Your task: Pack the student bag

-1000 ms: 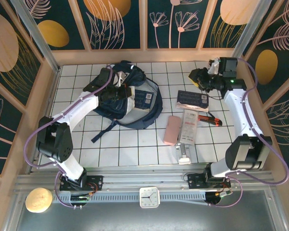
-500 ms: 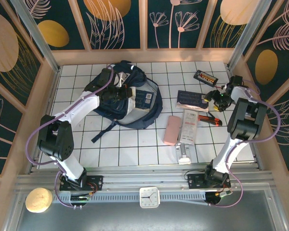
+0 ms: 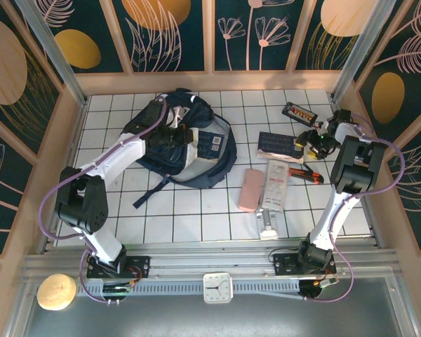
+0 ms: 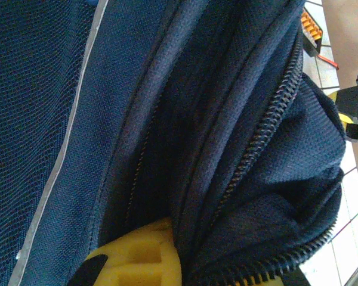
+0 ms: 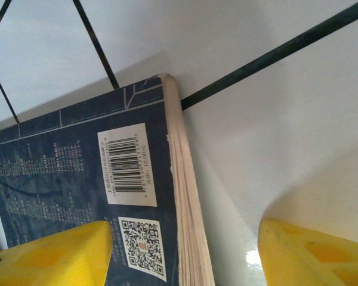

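**A:** How are the grippers set?

**B:** The left gripper (image 3: 172, 135) is clenched on the fabric of the student bag (image 3: 209, 158), which lies on the far left part of the tiled table (image 3: 196, 217). The zipper (image 4: 259, 140) is seen just beside its finger (image 4: 144, 256). The right gripper (image 5: 185, 238) is spread wide, low over the navy book (image 5: 77, 179), well apart from the bag.

**A:** What could be spoiled from here?

**B:** One finger is placed over the cover and the other past the page edge. If they are closed this shallow, only a few pages may be pinched, and the book fanned or dropped. If the fabric is let slip, the bag's mouth may be shut before anything is brought.
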Robot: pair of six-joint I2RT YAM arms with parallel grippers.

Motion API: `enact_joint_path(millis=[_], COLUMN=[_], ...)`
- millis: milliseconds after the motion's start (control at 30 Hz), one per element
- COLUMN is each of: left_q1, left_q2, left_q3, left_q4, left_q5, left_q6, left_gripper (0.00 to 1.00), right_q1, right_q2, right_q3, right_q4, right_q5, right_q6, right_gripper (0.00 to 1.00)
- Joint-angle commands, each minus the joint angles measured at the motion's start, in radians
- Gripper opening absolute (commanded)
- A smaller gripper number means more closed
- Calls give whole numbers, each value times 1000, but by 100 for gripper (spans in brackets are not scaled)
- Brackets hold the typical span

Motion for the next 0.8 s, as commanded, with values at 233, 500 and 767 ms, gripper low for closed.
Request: enact_joint_path(millis=[233, 500, 767], left_q1=[6, 6, 5], left_q2=[27, 8, -37], left_q3=[-5, -42, -83], left_q4=[9, 31, 20], left_q5=[-2, -6, -29], left_q6=[12, 1, 18], left_gripper=[0, 0, 0], right_q1=[78, 149, 167], right_q2=[49, 37, -13], right_q3=[-21, -32, -62], right_q4=[0, -12, 44], right_q5=[-4, 111, 82], right_q6=[-34, -10, 27], right_gripper=[47, 30, 0])
